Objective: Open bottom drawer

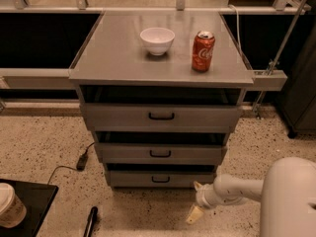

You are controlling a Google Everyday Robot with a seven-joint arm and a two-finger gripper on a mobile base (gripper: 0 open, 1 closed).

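Observation:
The bottom drawer [133,178] is the lowest and narrowest of three grey drawers, with a small black bar handle [160,179]; its front stands slightly out from the cabinet. My gripper [195,200] hangs low over the floor, just in front of the drawer's right end and right of the handle. Its two pale fingers are spread apart, one near the drawer front [197,185] and one lower [193,214]. It holds nothing. My white arm [237,189] reaches in from the right.
The cabinet top [118,58] carries a white bowl [157,40] and a red cola can [203,51]. The two wider drawers [123,116] are above. A black cable [81,161] lies on the floor at left. A paper cup [10,209] stands on a black tray at bottom left.

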